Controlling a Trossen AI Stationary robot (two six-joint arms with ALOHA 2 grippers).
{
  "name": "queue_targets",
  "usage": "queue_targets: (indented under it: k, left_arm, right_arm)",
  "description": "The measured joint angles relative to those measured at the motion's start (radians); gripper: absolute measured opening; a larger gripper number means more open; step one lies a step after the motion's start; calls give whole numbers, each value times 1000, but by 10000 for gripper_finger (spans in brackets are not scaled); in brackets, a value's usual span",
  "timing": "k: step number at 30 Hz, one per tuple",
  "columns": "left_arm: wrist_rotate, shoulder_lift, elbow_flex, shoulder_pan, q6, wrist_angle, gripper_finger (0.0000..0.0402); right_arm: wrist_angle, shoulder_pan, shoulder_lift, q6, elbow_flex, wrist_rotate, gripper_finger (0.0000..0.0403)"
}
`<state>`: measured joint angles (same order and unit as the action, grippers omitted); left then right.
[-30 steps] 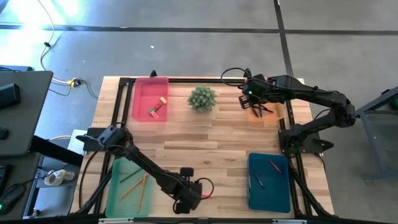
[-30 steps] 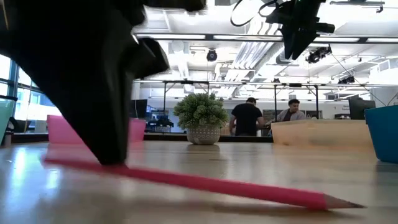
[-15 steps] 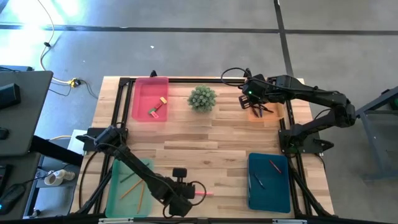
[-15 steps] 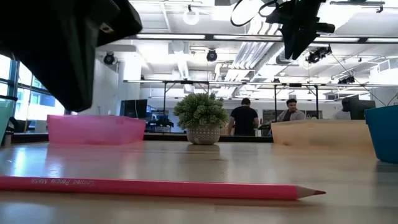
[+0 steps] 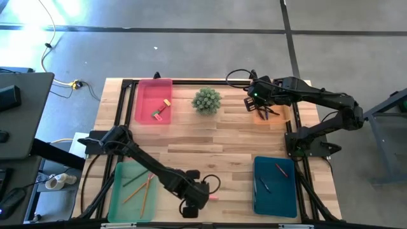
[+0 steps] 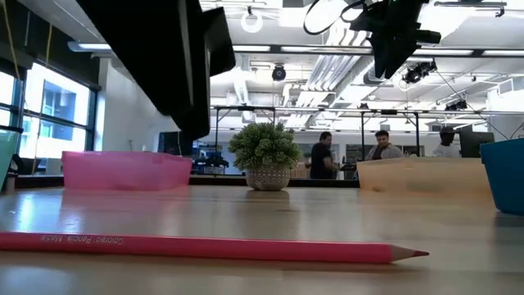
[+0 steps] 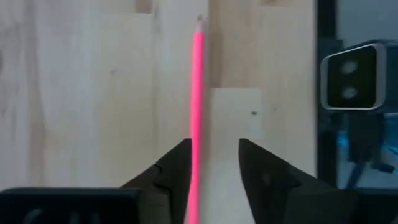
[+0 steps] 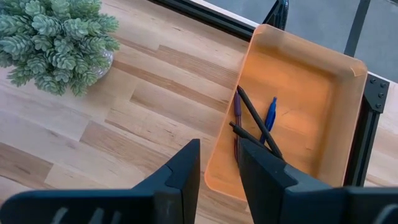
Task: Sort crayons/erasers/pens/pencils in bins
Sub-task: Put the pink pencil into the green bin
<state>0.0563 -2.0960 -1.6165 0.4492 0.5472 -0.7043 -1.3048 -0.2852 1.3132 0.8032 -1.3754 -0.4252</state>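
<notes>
My table (image 5: 216, 137) is pale wood planks in a black frame. On it sit four bins: the pink bin (image 5: 153, 102) at the far left corner, the orange bin (image 5: 275, 113) at the far right, the green bin (image 5: 132, 191) at the near left and the teal bin (image 5: 275, 186) at the near right. A small potted plant (image 5: 206, 100) stands between the pink and orange bins. One pink pencil (image 6: 205, 245) lies flat on the bare wood by the near edge, between the green and teal bins, touching neither.
</notes>
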Motion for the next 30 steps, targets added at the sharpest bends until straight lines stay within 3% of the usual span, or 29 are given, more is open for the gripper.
queue_targets:
  k: [6,24,30]
  left_arm:
    - [-3,-38,-2,3,17,20,145]
    - [72,-132,-6,8,21,6,124]
    - [97,-168,-12,6,-5,-20,78]
  right_arm:
    - [0,0,0,0,0,0,99]
    - [3,0,0,7,0,2,99]
    - [3,0,0,0,0,2,99]
